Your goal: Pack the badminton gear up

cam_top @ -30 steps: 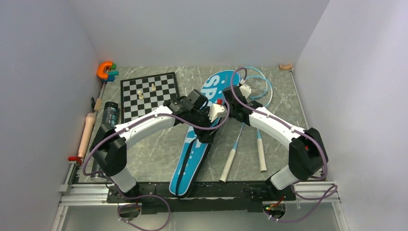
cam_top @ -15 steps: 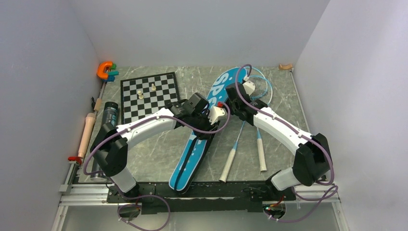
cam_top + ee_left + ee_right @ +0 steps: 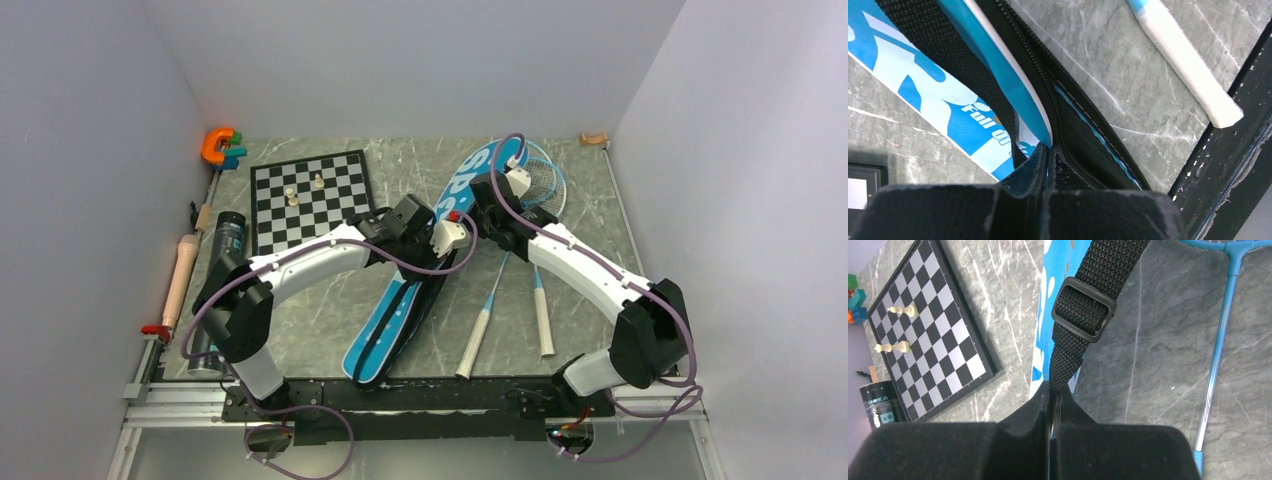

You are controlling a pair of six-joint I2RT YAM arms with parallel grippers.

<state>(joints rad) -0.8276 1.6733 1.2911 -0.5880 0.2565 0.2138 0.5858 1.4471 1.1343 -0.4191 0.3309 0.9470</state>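
The blue bag lettered SPORT lies slanted across the table, its zip open. My left gripper is at its middle, and in the left wrist view this gripper is shut on the blue edge of the bag's opened flap. My right gripper is at the bag's upper part, and in the right wrist view that gripper is shut on the black webbing strap. Two light-blue rackets lie right of the bag, handles toward me. The black tube lies at the left edge.
A chessboard with two pale pieces sits at the back left, with an orange clamp beyond it. A wooden rod lies along the left wall. The black rail borders the near edge. Walls close in on three sides.
My left gripper has shut on the bag's edge. The bag has turned: its near end swung left and its far end moved right and back as the right gripper rose.
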